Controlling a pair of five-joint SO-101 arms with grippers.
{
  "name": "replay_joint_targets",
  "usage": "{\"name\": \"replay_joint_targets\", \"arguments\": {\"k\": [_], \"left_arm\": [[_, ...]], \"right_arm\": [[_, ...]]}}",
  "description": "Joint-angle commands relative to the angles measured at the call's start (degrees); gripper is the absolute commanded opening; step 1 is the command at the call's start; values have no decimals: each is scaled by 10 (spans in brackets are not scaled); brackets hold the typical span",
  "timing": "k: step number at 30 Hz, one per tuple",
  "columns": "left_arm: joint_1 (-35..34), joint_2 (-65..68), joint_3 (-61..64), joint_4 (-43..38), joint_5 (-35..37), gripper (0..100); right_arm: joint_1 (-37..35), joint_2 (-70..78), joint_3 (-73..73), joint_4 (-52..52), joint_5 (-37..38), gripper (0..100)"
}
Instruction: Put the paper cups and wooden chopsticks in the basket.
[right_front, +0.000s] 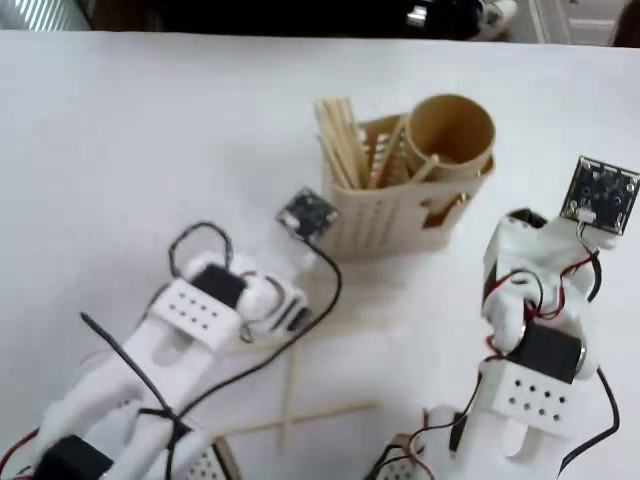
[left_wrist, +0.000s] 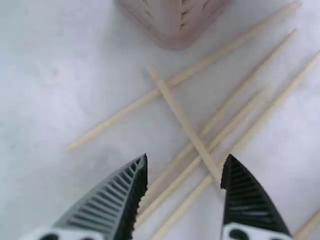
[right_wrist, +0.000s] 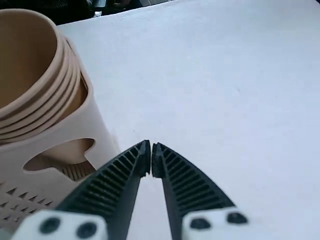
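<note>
Nearest me, toward the near edge of the surface (right_front: 120, 130), the left gripper (left_wrist: 187, 160) hangs open over a loose scatter of wooden chopsticks (left_wrist: 185, 123). They lie flat and criss-crossed, and one rests across the top of the others, between the open jaws. I'd judge them light, stiff and thin. They are likely to roll or swivel if pinched near an end, and hard to get under because they sit flush on the surface. I'd take the top one first and grip it across its middle so it stays level and drags no neighbours along.

The right gripper (right_wrist: 151, 157) is closed on nothing, just beside the basket (right_front: 390, 225). The basket stands past the scatter, toward the middle of the surface.

A stack of paper cups (right_front: 452, 130) already sits in it on the right arm's side. A bundle of chopsticks (right_front: 338, 140) stands upright at its other end.
</note>
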Motion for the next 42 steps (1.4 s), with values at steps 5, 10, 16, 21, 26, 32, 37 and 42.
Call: {"name": "replay_joint_targets", "arguments": {"k": [5,10,16,21,26,32,37,42], "left_arm": [[22,46,-23,-26,25,245],[51,171,-86,-24,49,245],[50,250,-147,9,51,187],[51,265,-149,11,47,103],[51,264,-145,20,11,55],[47,222,-147,62,-10,20],[33,102,-135,94,-53,20],[6,-15,-136,127,-122,20]], "right_arm": [[7,-14,-18,-1,4,18],[6,-14,-17,-1,4,18],[6,-14,-17,-1,4,18],[6,-14,-17,-1,4,18],[7,-14,-17,-1,4,18],[7,-14,-17,-1,4,18],[6,-14,-17,-1,4,18],[6,-14,-17,-1,4,18]]}}
